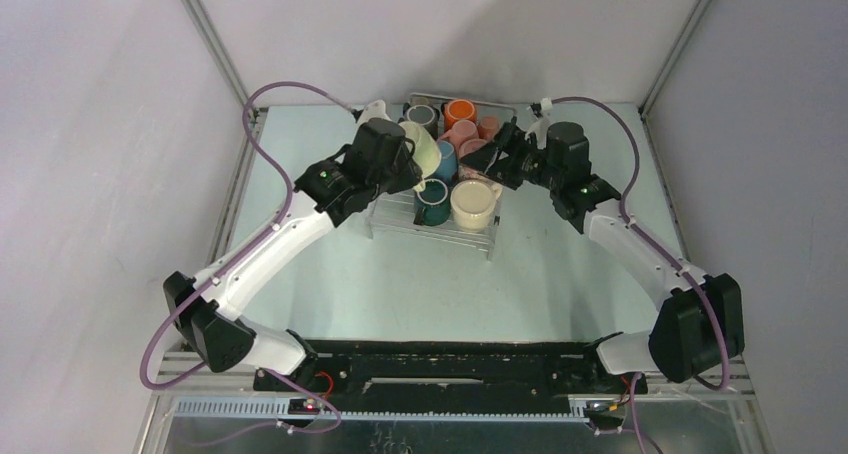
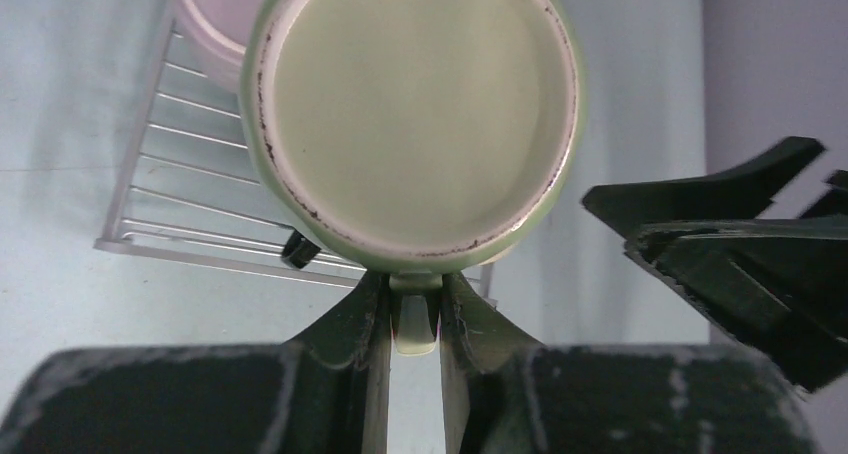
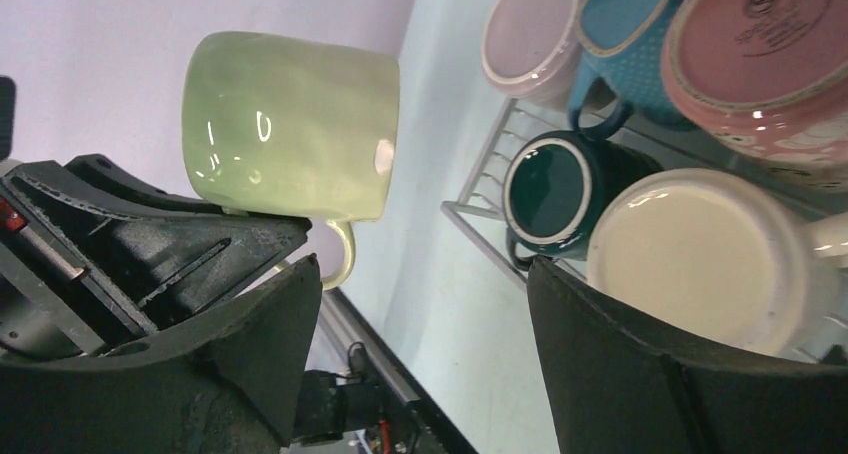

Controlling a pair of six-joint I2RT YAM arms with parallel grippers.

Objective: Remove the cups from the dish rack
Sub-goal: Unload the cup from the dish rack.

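Note:
My left gripper [image 2: 415, 314] is shut on the handle of a pale green cup [image 2: 415, 114], which hangs tilted above the left side of the dish rack [image 1: 430, 232]. From the right wrist the same green cup [image 3: 290, 124] shows on its side, clear of the wires. My right gripper [image 3: 422, 269] is open and holds nothing, hovering at the rack's right side [image 1: 482, 160]. On the rack sit a teal cup [image 1: 432, 202], a cream cup [image 1: 473, 204], a blue cup [image 1: 445, 159], pink cups [image 1: 462, 134], an orange cup [image 1: 460, 111] and a grey cup [image 1: 421, 116].
The rack stands at the back middle of the pale table [image 1: 560, 264], near the rear wall. A lilac cup [image 2: 205, 24] sits just under the lifted one. The two grippers are close together over the rack; the right one's black fingers [image 2: 730, 234] show in the left wrist view.

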